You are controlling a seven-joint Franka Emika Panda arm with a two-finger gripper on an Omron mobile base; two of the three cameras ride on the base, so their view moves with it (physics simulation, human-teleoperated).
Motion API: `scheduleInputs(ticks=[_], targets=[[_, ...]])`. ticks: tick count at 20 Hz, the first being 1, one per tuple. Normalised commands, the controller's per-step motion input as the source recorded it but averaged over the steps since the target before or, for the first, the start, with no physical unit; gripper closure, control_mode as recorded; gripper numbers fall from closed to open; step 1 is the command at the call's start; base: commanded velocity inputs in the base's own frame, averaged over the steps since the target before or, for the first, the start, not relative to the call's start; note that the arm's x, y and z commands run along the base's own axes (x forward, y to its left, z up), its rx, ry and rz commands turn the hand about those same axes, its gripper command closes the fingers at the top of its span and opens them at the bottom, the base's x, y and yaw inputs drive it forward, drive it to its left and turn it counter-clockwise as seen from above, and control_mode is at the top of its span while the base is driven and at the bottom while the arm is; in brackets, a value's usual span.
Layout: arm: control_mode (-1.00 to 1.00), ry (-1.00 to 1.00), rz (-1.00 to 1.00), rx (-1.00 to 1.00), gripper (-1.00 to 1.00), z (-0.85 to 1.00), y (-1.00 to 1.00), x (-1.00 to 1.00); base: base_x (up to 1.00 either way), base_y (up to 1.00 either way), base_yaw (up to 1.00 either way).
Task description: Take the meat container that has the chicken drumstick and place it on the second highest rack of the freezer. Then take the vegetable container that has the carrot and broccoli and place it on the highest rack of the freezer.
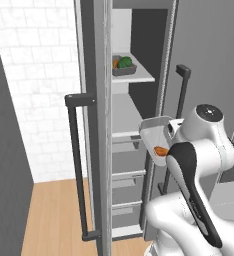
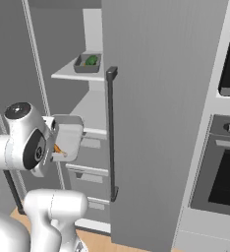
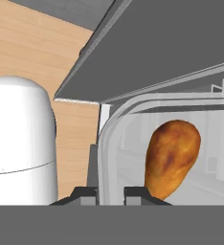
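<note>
The meat container point(image 3: 115, 143) is a pale, translucent tray with rounded corners and a raised rim. One chicken drumstick point(image 3: 171, 158) lies inside it, an elongated brown-orange lump with darker patches, just beside the hand point(image 3: 111, 194) on the far side of the gripped rim. The hand is closed nearly all the way, its two dark fingertips point(image 3: 87, 194) pinching the tray's rim between them.

In the left base view the tray point(image 1: 153, 131) is held up in front of the open freezer point(image 1: 134, 107), near the level of the second shelf, with the drumstick point(image 1: 160, 150) resting at its lower end (the tray is tilted).

Count: two containers, one drumstick, one carrot, one broccoli. The second container point(image 1: 124, 69) sits on the highest rack point(image 1: 139, 76), above and beyond the hand, holding the broccoli point(image 1: 125, 62) and the carrot point(image 1: 115, 64).

In both base views the arm's white body covers the hand itself. From the right the carrot is too small to make out beside the broccoli point(image 2: 91, 60). One dark oven point(image 2: 225, 172) is cut off at that view's edge.
</note>
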Motion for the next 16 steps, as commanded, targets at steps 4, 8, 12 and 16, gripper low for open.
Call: scheduleInputs(ticks=[4,8,12,16], targets=[[1.00,0.00,0.00,0.00,1.00,0.00,0.00,0.00,0.21,0.10,0.00],[-1.00,0.00,0.00,0.00,1.00,0.00,0.00,0.29,0.07,0.00,0.00],[-1.00,0.02,0.00,0.00,1.00,-0.08,0.08,0.57,0.00,0.00,0.00],[-1.00,0.09,0.00,-0.02,1.00,-0.14,0.33,0.58,0.00,0.00,0.00]])
